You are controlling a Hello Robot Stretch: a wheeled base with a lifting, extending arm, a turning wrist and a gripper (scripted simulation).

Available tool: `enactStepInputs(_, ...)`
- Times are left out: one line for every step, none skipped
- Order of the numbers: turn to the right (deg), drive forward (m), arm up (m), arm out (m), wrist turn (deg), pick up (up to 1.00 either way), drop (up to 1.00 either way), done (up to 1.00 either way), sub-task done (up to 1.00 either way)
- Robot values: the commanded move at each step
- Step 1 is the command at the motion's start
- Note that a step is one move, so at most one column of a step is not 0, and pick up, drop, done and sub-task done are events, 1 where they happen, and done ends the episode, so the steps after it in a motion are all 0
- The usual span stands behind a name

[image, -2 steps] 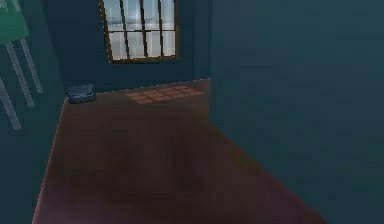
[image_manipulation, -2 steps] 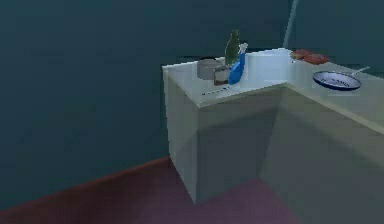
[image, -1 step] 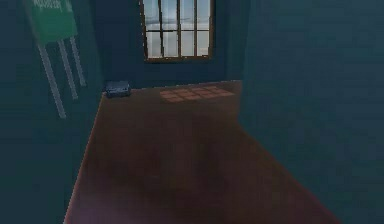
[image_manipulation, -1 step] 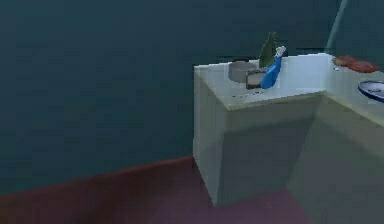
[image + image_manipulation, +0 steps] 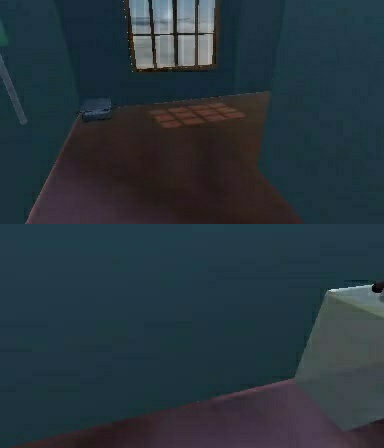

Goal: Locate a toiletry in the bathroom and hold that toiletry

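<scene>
A small grey-blue boxy object [image 5: 97, 109] lies on the floor at the foot of the far wall, at the forward view's left. Its kind cannot be told from here. At the arm side view's right edge stands a pale white block-shaped fixture [image 5: 350, 354], with a tiny dark thing [image 5: 378, 287] on its top corner.
A dark wooden floor [image 5: 160, 170] stretches ahead to a teal wall with a barred window [image 5: 172, 34]. Sunlight from it throws a grid of bright patches [image 5: 198, 114] on the floor. Teal walls close in on both sides; a teal wall [image 5: 150, 314] stands close alongside.
</scene>
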Motion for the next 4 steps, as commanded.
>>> enactStepInputs(0.0, 1.0, 0.0, 0.0, 0.0, 0.0, 0.0, 0.0, 0.0)
enactStepInputs(0.0, 0.65, 0.0, 0.0, 0.0, 0.0, 0.0, 0.0, 0.0)
enactStepInputs(21.0, 0.0, 0.0, 0.0, 0.0, 0.0, 0.0, 0.0, 0.0)
enactStepInputs(0.0, 0.6, 0.0, 0.0, 0.0, 0.0, 0.0, 0.0, 0.0)
